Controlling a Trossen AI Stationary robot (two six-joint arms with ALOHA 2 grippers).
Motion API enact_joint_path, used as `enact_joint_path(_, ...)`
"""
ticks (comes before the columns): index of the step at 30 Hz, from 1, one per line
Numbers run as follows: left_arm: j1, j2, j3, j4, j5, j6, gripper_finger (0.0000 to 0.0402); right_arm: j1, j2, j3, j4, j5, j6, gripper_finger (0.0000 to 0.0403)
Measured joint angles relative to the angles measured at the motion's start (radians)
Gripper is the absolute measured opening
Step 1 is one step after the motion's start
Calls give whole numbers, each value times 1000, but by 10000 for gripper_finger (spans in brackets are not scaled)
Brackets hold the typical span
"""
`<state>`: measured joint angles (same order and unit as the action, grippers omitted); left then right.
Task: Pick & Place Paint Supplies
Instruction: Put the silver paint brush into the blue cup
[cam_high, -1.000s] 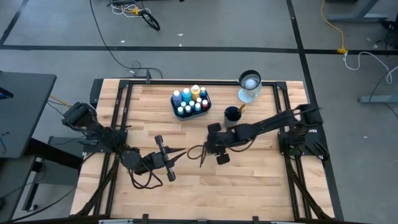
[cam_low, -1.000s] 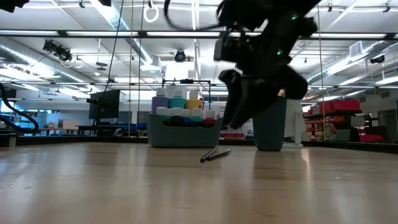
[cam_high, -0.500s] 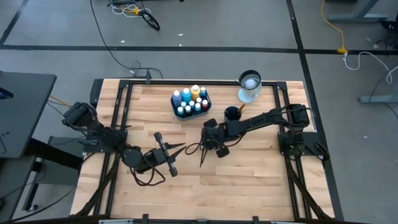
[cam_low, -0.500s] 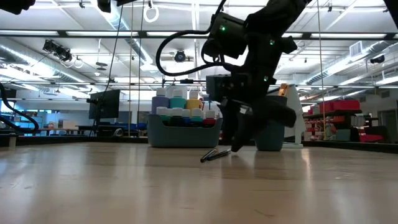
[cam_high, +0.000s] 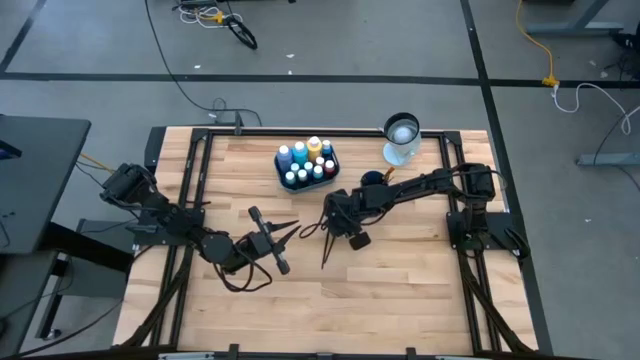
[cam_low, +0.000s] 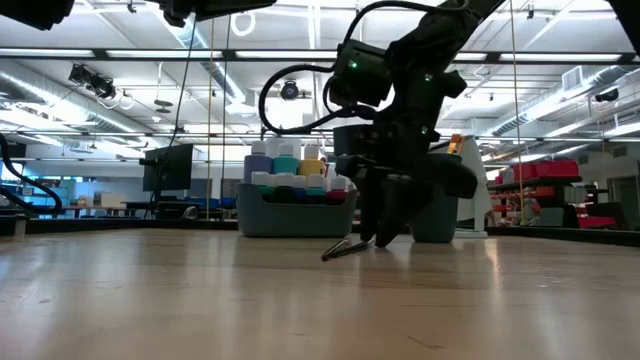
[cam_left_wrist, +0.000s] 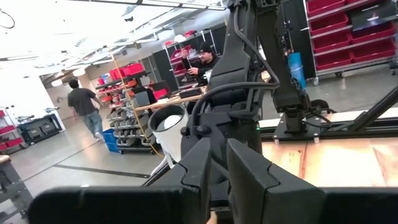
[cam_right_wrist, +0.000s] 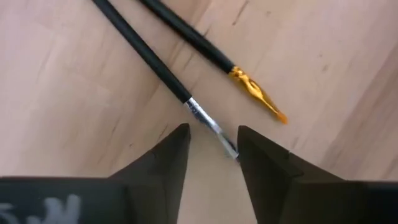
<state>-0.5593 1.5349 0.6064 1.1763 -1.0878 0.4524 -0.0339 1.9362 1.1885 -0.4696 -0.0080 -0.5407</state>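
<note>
Right jaws: the right gripper (cam_right_wrist: 212, 146) is low over the wooden surface (cam_high: 400, 290), its two fingers a little apart and straddling the bristle tip of a brush, not closed on it.
Left jaws: the left gripper (cam_high: 290, 232) hovers near the middle of the surface with its fingers slightly apart, holding nothing, pointing toward the right arm.
Brushes: two thin dark-handled brushes (cam_high: 326, 250) lie side by side on the surface, near parallel; in the high view their long axes run diagonally, the upper ends under the right gripper. One has a silver ferrule (cam_right_wrist: 205, 118), the other a gold one (cam_right_wrist: 255, 90).
Paint bottles: standing upright in the teal tray (cam_high: 283, 176), well apart from the brushes.
Dark blue cup: (cam_high: 373, 182) beside the right arm.
</note>
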Motion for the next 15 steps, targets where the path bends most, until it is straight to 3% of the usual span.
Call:
enact_joint_path(10, 5, 0, 0, 0, 0, 9, 61, 3, 0, 0, -28, -19, -46, 20)
enact_joint_path(15, 5, 0, 0, 0, 0, 10, 61, 25, -2, 1, -45, -27, -78, 16)
